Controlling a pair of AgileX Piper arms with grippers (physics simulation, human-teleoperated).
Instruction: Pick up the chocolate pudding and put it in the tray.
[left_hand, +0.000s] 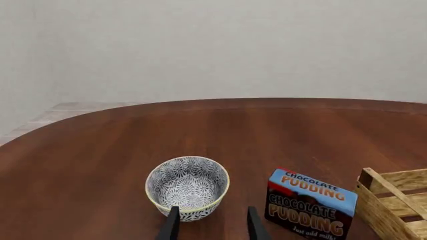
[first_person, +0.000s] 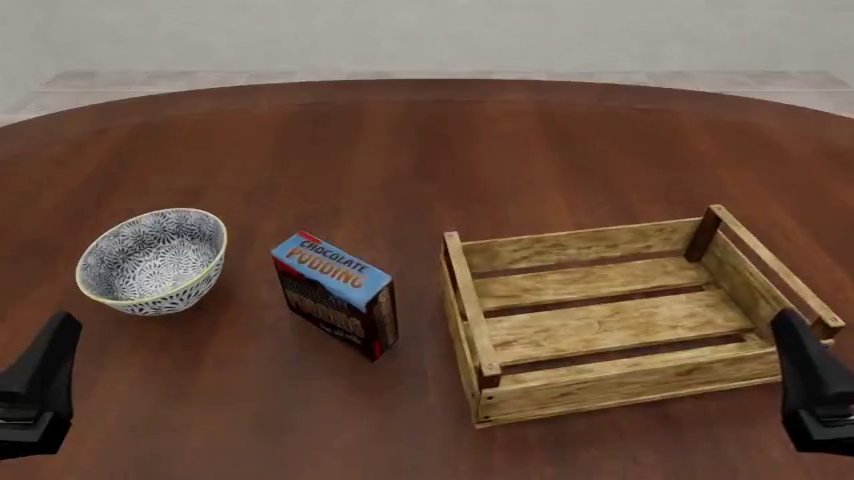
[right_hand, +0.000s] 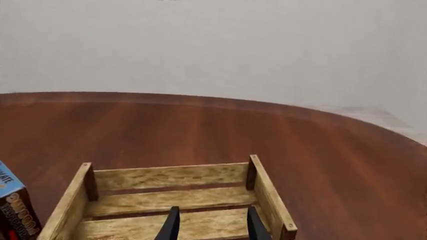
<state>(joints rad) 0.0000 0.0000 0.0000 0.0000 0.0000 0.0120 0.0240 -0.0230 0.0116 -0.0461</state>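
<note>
A small rectangular carton with a blue top lettered "CHOCOLATE PUDDING" and a dark brown front edged in red, the chocolate pudding (first_person: 335, 294), stands upright on the round dark reddish-brown wooden counter (first_person: 427, 140). It sits between 2 other things: a round blue-and-white patterned bowl (first_person: 152, 260) to its left, and an open rectangular crate of light wooden slats with corner posts, the tray (first_person: 627, 310), to its right. The carton is apart from both, somewhat nearer the tray, and turned at an angle to the counter's edge. The tray holds nothing.

The left gripper (first_person: 38, 398) hangs low at the near left corner of the front view, well short of the bowl. Its wrist camera shows 2 dark fingers (left_hand: 171, 226) spread apart with nothing between them, so it is released; the bowl lies just ahead of them and the carton off to one side. The right gripper (first_person: 814, 396) hangs at the near right corner, beside the tray's near end. Its fingers (right_hand: 171, 226) are likewise parted and bare, above the tray's slats.
</note>
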